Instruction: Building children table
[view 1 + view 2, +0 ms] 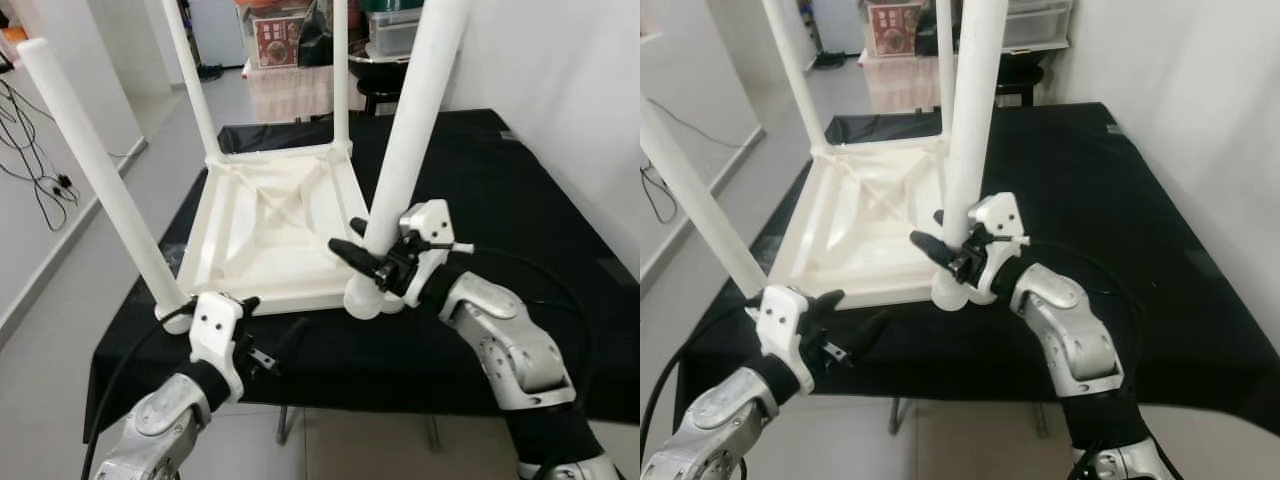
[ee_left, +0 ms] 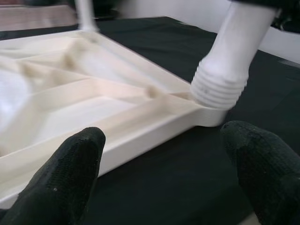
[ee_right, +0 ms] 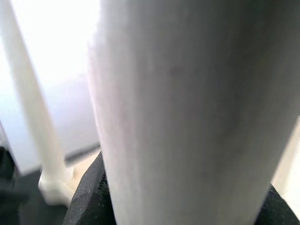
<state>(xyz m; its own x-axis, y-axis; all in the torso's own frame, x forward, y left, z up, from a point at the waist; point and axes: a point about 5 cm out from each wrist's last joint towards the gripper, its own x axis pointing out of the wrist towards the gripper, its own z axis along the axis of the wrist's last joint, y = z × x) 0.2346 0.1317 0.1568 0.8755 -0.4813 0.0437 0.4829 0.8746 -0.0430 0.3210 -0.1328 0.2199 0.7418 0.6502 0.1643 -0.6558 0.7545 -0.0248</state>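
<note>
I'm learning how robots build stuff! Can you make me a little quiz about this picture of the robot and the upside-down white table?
1. True or false: the white table top lies upside down on the black cloth, legs pointing up.
2. Which gripper is closed around a table leg? A) left B) right C) both
3. Fill in: the left gripper has its fingers ____, with nothing between them.

Key
1. True. All four legs stick upward.
2. B. The right gripper clasps the near right leg just above its corner socket; the left gripper sits at the table's near edge by the near left leg, not touching it.
3. Open.
</note>
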